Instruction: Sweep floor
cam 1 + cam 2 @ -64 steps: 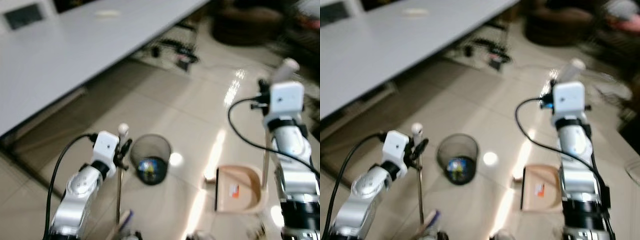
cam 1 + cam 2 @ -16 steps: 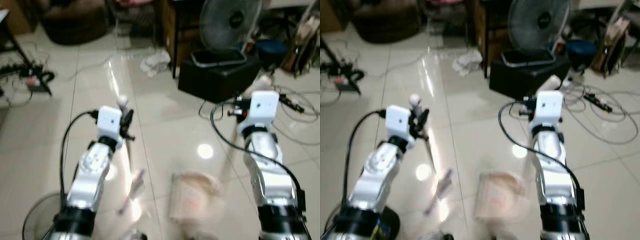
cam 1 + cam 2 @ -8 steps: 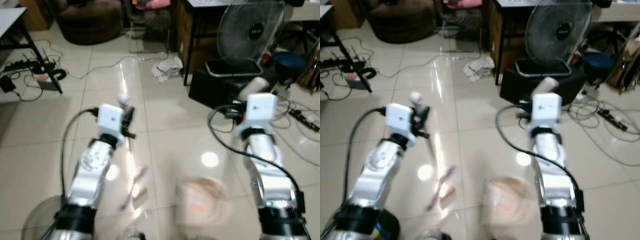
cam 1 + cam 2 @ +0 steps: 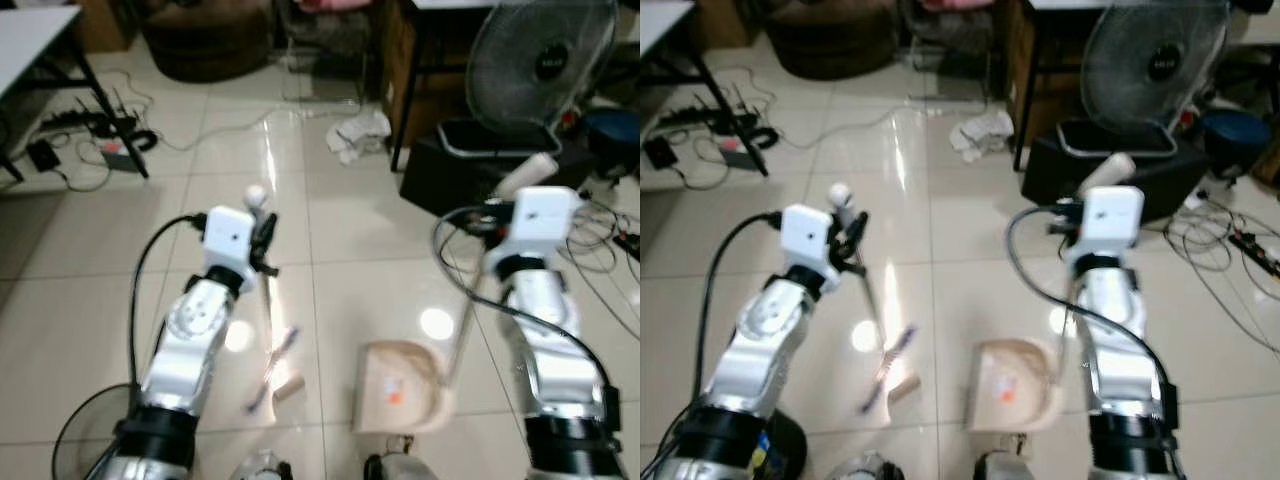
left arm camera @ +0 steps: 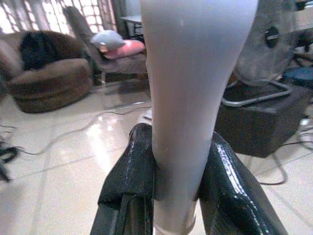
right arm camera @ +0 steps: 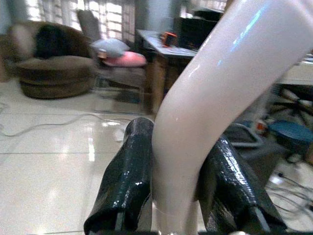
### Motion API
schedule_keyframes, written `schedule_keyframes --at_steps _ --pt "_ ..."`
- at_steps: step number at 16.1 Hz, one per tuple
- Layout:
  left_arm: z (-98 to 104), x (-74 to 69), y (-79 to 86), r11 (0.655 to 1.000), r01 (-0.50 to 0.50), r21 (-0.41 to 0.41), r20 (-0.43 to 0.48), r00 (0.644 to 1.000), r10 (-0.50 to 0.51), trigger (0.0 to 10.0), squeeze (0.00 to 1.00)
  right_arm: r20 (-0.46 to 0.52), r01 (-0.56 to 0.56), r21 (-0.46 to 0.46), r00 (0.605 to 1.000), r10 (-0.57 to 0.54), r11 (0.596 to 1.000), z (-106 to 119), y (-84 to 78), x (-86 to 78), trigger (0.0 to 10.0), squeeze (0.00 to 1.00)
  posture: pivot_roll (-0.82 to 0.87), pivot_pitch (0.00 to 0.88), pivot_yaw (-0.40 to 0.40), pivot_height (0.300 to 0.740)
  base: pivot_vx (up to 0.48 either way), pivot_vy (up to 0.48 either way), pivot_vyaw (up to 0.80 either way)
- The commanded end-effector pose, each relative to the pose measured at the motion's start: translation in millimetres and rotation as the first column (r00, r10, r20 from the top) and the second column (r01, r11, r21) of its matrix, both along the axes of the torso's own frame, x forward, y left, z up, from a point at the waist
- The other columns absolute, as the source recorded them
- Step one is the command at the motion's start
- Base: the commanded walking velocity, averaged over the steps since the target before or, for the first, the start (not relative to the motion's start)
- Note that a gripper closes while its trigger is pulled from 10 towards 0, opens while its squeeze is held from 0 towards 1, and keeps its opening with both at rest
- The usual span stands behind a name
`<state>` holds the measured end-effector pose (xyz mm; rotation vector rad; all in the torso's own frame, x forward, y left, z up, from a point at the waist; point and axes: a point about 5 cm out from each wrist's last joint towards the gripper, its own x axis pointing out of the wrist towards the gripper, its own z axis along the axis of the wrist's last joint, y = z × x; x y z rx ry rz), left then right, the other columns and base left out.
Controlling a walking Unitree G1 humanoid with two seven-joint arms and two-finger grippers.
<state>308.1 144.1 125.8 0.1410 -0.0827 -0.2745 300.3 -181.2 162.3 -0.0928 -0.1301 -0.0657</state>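
The broom (image 4: 270, 330) stands on the tiled floor (image 4: 90, 270) in front of the robot. Its thin pole rises to a white knob, and its brush end lies low on the tile beside a small tan scrap (image 4: 288, 387) that looks like a bit of cardboard or cork. Just to the right of that scrap sits the dustpan (image 4: 398, 385), beige, with its mouth turned toward the broom; its long pale handle goes up to the right.

The left gripper (image 5: 168, 169) is closed around the broom pole near the top, with both black fingers (image 5: 128, 171) pressed on it. The right gripper (image 6: 176, 169) is closed around the dustpan handle in the same way.

The step in hand seems to be to push the scrap into the pan. To do it well, I think the brush should come down behind the scrap, on the side away from the pan, and then make a short, low stroke toward the pan mouth. The front lip of the pan should be flat on the tile, otherwise the scrap can slide under it. The pan must not move while the broom pushes.

Further away there are a crumpled white cloth (image 4: 360, 132), a standing fan (image 4: 540, 65) on a black box, and loose cables (image 4: 80, 140) on the floor. At the lower left is the rim of a mesh bin (image 4: 85, 445).
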Motion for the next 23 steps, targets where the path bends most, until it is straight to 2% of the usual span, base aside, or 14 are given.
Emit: schedule_keyframes --at_steps 1,8,12,13,17,20,23 --pt "3 0.8 0.4 1.000 -0.007 0.013 0.013 1.000 0.007 10.0 0.00 0.074 -0.016 0.012 0.997 0.015 1.000 12 1.1 -1.9 10.0 0.00 -0.04 0.089 0.051 0.740 0.000 0.000 0.00" --pt "4 7.6 -2.5 0.999 0.018 0.039 0.022 1.000 -0.019 10.0 0.00 0.156 -0.003 0.064 0.988 -0.006 0.998 23 1.5 3.7 10.0 0.00 -0.05 0.087 0.088 0.740 0.000 0.000 0.00" --pt "2 13.3 -5.6 0.999 0.017 0.043 0.020 1.000 -0.018 10.0 0.00 0.157 -0.003 -0.008 0.988 0.004 1.000 20 0.6 10.7 10.0 0.00 -0.05 0.098 0.080 0.740 0.000 0.000 0.00" --pt "-3 17.7 -3.7 0.998 0.013 0.068 0.011 1.000 -0.014 10.0 0.00 0.154 -0.008 -0.014 0.988 0.010 1.000 19 2.6 15.5 10.0 0.00 -0.06 0.121 0.079 0.740 0.000 0.000 0.00" --pt "-6 29.1 1.8 0.997 -0.017 0.074 -0.001 1.000 0.018 10.0 0.00 0.201 -0.013 -0.097 0.979 0.033 0.995 22 12.0 25.2 10.0 0.00 -0.05 0.186 0.077 0.740 0.000 0.000 0.00" --pt "-2 36.6 -3.2 0.996 -0.008 0.083 0.022 1.000 0.006 10.0 0.00 0.223 -0.033 -0.129 0.973 0.062 0.991 21 19.9 32.8 10.0 0.00 -0.02 0.268 0.096 0.740 0.000 0.000 0.00" --pt "5 46.1 -8.3 0.997 0.018 0.074 0.043 0.999 -0.021 10.0 0.00 0.254 -0.038 -0.151 0.964 0.076 0.988 24 29.8 40.7 10.0 0.00 -0.03 0.312 0.099 0.740 0.000 0.000 0.00"
